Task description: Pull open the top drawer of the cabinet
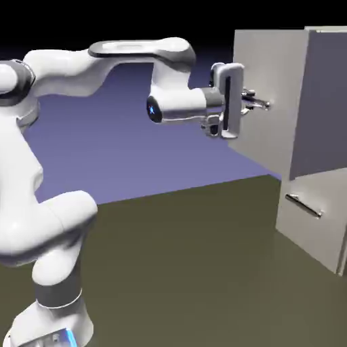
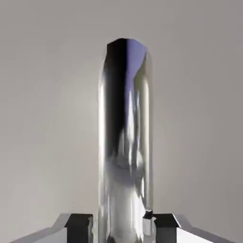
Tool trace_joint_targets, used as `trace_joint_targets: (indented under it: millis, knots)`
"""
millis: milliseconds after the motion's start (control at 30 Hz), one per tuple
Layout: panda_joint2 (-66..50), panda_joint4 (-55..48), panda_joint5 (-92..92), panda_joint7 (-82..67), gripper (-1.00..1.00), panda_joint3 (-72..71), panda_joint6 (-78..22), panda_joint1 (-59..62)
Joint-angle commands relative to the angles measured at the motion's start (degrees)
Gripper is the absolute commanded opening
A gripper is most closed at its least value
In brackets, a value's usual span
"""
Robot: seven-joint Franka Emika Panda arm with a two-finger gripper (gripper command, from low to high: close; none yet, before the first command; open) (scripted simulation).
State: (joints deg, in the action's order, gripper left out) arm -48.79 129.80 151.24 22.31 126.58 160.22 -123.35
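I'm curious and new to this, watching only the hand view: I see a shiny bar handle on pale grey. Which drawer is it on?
Observer: The top drawer; the lower drawer has its own bar handle below.
Visitor: Is the top one shut?
Observer: No, it stands out well past the lower drawer's front.
Visitor: Where's the arm?
Observer: The white arm reaches in from the exterior view's left.

Top drawer's handle point(image 2: 126, 142) looks like polished metal, smooth, mirror-glossy; its front panel point(image 1: 268, 95) smooth, near matt; lower drawer's handle point(image 1: 303, 205) shiny and metallic too; arm shell point(image 1: 51, 227) smooth, glossy, plastic-looking; floor point(image 1: 183, 271) smooth with a faint sheen.
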Motion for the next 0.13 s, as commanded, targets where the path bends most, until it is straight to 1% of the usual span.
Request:
trace_joint_targets:
  millis: [0, 100]
  knots:
    - [-2.1, 0.5, -0.4, 2.2, -1.00, 0.4, -1.0, 0.6]
    - [-8.3, 1.2, -1.2, 9.1, -1.00, 0.8, -4.4, 3.7]
